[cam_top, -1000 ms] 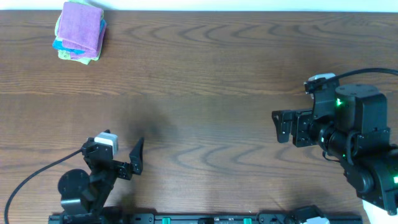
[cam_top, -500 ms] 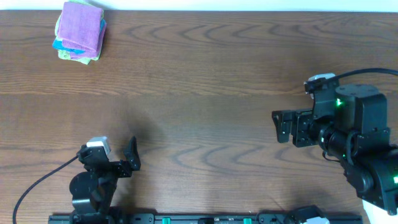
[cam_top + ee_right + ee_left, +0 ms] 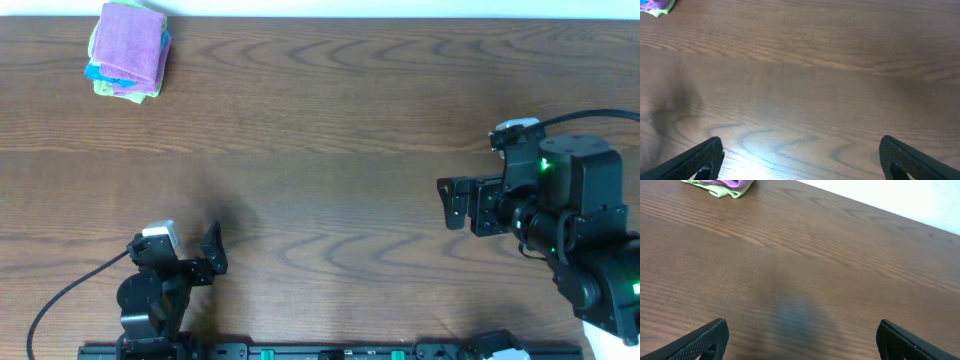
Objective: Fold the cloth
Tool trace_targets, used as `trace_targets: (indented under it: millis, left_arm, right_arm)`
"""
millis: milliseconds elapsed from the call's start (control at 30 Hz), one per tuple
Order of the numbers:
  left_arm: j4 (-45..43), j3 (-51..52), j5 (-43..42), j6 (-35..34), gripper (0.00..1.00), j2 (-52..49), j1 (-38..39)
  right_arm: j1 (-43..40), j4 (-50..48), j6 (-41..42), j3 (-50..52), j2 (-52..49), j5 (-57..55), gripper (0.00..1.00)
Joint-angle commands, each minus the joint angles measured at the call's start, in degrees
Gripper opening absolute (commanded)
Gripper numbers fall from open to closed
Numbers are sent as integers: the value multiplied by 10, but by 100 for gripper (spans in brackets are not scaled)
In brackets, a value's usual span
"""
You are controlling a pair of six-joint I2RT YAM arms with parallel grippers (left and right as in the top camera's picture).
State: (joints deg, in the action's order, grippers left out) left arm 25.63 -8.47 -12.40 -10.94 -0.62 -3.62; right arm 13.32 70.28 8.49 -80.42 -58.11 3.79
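The cloth (image 3: pixel 130 48), lilac and folded, lies on top of a small stack at the far left corner of the wooden table (image 3: pixel 330 120), well apart from both pincers. Under it show one blue cloth (image 3: pixel 95 71) and one green cloth (image 3: pixel 105 88). The left gripper (image 3: pixel 801 335) sits near the table's front edge, fingers spread wide and empty. The right gripper (image 3: pixel 447 203), across the table, is likewise released, holding nothing.

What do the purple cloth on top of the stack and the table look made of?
Purple cloth: soft fabric, perhaps microfibre or terry, matte; its folded edges look thick and fuzzy. Table: wood or wood-look laminate, smooth with a slight sheen; grain lines and a pale glare patch show.
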Motion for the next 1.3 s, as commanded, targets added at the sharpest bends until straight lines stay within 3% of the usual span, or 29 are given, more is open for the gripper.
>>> trace_targets:
  millis: [0, 533, 700, 867, 1267]
  left_arm:
    - [0, 11, 8, -2, 95, 4, 3]
    - [0, 11, 8, -2, 95, 4, 3]
    - [0, 11, 8, -2, 95, 4, 3]
    - [0, 11, 8, -2, 95, 4, 3]
    - [0, 11, 8, -2, 95, 4, 3]
  right_arm:
    - [-7, 0, -7, -6, 1, -5, 99]
    - [-6, 2, -8, -6, 1, -7, 99]
    - [-9, 3, -39, 24, 50, -52, 99]
    - [-36, -77, -39, 137, 168, -64, 99]
    - [-88, -217, -38, 551, 501, -69, 99]
